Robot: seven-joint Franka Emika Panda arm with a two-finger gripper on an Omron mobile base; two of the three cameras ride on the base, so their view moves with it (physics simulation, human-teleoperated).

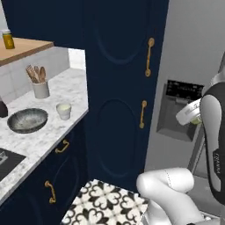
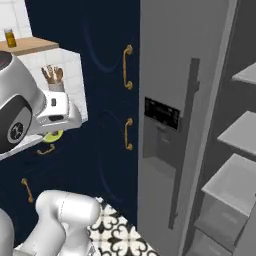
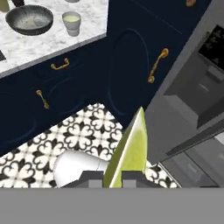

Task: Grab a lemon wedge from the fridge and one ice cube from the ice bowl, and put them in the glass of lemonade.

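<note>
Gripper [image 3: 113,177] nearly closed, pinching the lemon wedge [image 3: 129,151]. In the hand view the wedge stands up between the two dark fingertips: thin, tapering to a point, glossy yellow-green with a pale edge. In the left base view a bit of yellow-green shows under the white hand [image 1: 190,113], in front of the fridge's [image 1: 189,66] dispenser panel [image 1: 180,110]. Same in the right base view: wedge [image 2: 52,135] peeks out beneath the hand, held in open air over the floor, touching nothing else.

Below the hand: floor tiles [image 3: 74,135], black-and-white floral pattern, flat, open room there.

Fridge is smooth light grey with a long vertical handle [image 2: 182,145]; its dispenser panel is dark, with faint markings on the display that are too small to read. In the right base view the fridge interior is open on the right, with pale flat shelves [image 2: 235,185] stacked.

Cabinets [image 1: 118,88] are navy with oval-panel doors and curved gold handles, flush against the fridge side.

Counter [image 1: 66,88] is white-grey marble, square corner edge next to the tall cabinet. On it: glass [image 1: 63,110], short and whitish, pale yellow-green liquid inside, near the counter's front edge. Ice bowl [image 1: 27,120] just left of it, apart, wide, shallow, dark speckled with a paler inside. White holder [image 1: 41,89] with wooden utensils further back. Bare marble around the glass. Both glass and bowl are well away from the gripper.

Wooden shelf [image 1: 22,47] at top left carries a small amber jar [image 1: 8,39]; no legible label.
</note>
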